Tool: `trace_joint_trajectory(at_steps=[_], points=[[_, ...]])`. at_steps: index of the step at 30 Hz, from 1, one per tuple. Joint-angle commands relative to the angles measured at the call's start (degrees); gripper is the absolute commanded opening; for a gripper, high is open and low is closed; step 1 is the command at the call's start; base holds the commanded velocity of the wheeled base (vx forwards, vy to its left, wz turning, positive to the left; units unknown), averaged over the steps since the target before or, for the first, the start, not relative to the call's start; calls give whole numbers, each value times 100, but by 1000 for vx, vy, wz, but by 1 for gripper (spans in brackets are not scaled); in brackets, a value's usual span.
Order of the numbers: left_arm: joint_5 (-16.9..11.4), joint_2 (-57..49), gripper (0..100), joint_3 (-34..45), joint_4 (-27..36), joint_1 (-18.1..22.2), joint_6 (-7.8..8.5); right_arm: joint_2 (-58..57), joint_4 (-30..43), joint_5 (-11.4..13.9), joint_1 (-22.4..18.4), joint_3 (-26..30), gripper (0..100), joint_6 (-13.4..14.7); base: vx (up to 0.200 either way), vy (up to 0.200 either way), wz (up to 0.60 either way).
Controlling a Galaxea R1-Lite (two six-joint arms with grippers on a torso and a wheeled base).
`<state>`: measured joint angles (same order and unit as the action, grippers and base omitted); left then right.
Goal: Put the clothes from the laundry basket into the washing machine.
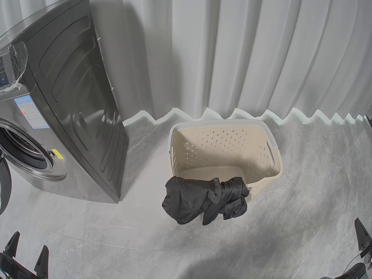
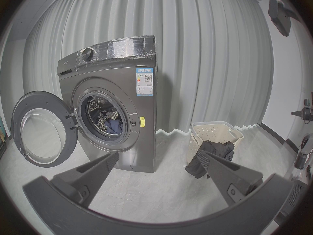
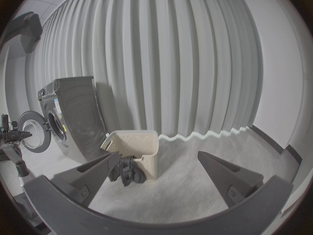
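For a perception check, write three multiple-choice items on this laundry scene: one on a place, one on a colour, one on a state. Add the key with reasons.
1. Where is the dark garment?
A. flat on the floor
B. draped over the laundry basket's near rim
C. at the basket's bottom

2. What colour is the basket?
A. blue
B. red
C. cream

3. How is the door of the washing machine?
A. swung open
B. shut
C. taken off

Key:
1 B: it hangs over the rim nearest the robot, partly outside.
2 C: its perforated walls are cream.
3 A: the door stands aside on its hinge and the drum is exposed.
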<state>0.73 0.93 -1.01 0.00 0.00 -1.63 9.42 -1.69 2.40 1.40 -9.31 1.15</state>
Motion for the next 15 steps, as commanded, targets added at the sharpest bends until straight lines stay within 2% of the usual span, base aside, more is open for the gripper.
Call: trace_joint_trajectory(at_steps=[1, 3, 6, 7, 8, 9, 13, 15], points=[[-3, -93, 100, 92, 0, 0, -21, 2169, 20, 314, 220, -62, 100, 35, 0, 0, 0], [-3, -93, 100, 84, 0, 0, -21, 2688, -147, 428, 370, -115, 100, -79, 0, 0, 0], [-3, -93, 100, 84, 0, 0, -12, 3109, -428, 507, 554, -132, 100, -62, 0, 0, 0], [-3, -93, 100, 84, 0, 0, -4, 3646, -753, 560, 721, -150, 100, 61, 0, 0, 0], [-3, -93, 100, 84, 0, 0, -4, 3646, -753, 560, 721, -150, 100, 61, 0, 0, 0], [-12, -93, 100, 84, 0, 0, -4, 4234, -1131, 560, 871, -150, 100, 342, 0, 0, 0], [-20, -93, 100, 84, 0, 0, 5, 5061, -1632, 551, 1222, -88, 100, 492, 0, 0, 0], [-20, -93, 100, 84, 0, 0, 5, 5544, -1729, 542, 1266, -132, 100, 536, 0, 0, 0]])
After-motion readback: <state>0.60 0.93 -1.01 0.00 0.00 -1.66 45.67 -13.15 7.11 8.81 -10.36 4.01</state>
